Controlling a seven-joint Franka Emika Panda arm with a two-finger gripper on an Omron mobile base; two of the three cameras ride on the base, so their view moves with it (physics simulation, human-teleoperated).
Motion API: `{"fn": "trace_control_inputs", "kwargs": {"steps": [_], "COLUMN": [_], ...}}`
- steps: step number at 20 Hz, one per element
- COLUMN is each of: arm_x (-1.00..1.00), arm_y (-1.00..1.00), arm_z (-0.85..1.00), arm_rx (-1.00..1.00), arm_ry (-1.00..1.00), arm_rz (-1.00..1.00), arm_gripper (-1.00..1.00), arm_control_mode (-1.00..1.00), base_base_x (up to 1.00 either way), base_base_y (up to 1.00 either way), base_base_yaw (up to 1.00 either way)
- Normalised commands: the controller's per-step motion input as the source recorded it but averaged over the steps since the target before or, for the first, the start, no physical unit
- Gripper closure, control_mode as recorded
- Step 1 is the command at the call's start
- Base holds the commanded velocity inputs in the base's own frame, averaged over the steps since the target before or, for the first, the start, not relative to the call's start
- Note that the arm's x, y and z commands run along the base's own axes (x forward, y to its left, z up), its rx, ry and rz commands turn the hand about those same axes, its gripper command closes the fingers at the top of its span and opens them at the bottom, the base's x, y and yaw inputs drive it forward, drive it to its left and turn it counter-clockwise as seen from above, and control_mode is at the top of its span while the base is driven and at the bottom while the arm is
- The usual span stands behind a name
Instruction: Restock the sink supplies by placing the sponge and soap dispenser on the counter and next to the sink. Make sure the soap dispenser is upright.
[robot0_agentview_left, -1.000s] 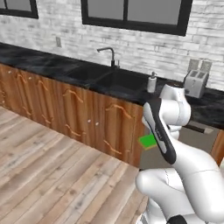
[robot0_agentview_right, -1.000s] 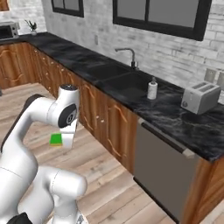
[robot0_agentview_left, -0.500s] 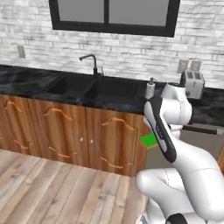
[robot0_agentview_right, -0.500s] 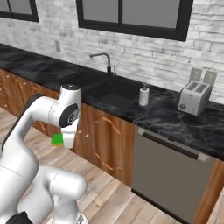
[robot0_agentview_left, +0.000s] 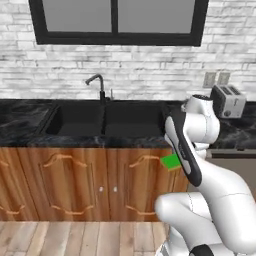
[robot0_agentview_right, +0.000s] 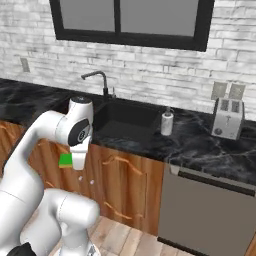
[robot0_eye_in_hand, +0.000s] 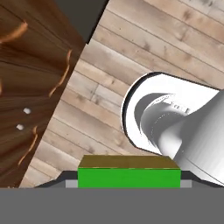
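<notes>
My gripper (robot0_eye_in_hand: 129, 182) is shut on the sponge (robot0_eye_in_hand: 129, 175), a flat green block over a yellow layer, held low in front of the wooden cabinets and below counter height. The sponge (robot0_agentview_left: 171, 161) pokes out beside my folded forearm, and from the other side the sponge (robot0_agentview_right: 65, 160) sits by the hand. The soap dispenser (robot0_agentview_right: 167, 122) stands upright on the counter (robot0_agentview_right: 200, 145), just right of the sink (robot0_agentview_right: 125, 120). The black sink (robot0_agentview_left: 105, 120) with its gooseneck faucet (robot0_agentview_left: 97, 82) lies straight ahead.
A silver toaster (robot0_agentview_right: 226, 119) stands on the counter at the right by the wall, also toaster (robot0_agentview_left: 227, 100). A grey dishwasher front (robot0_agentview_right: 205, 210) is below it. Brown cabinet doors (robot0_agentview_left: 65, 185) face me, with plank floor (robot0_eye_in_hand: 144, 57) beneath the hand.
The whole picture has shifted as the base moved: the sink and counter now sit closer and more square ahead. The arm keeps the same folded pose with the sponge in its grip.
</notes>
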Motion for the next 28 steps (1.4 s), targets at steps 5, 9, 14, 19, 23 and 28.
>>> {"fn": "trace_control_inputs", "kwargs": {"steps": [5,9,14,19,23,28], "arm_x": [0.00,0.00,0.00,0.00,0.00,0.80], "arm_y": [0.00,0.00,0.00,0.00,0.00,0.64], "arm_z": [0.00,0.00,0.00,0.00,0.00,-0.04], "arm_rx": [0.00,0.00,0.00,0.00,0.00,-0.10], "arm_ry": [0.00,0.00,0.00,0.00,0.00,0.19], "arm_rz": [0.00,0.00,0.00,0.00,0.00,-0.01], "arm_gripper": [1.00,1.00,1.00,1.00,1.00,1.00], "arm_control_mode": [1.00,1.00,1.00,1.00,1.00,-1.00], "base_base_x": [0.86,0.76,0.51,0.27,0.52,0.19], "base_base_y": [1.00,1.00,1.00,1.00,1.00,0.20], "base_base_yaw": [-0.30,-0.21,-0.17,-0.15,-0.14,-0.01]}}
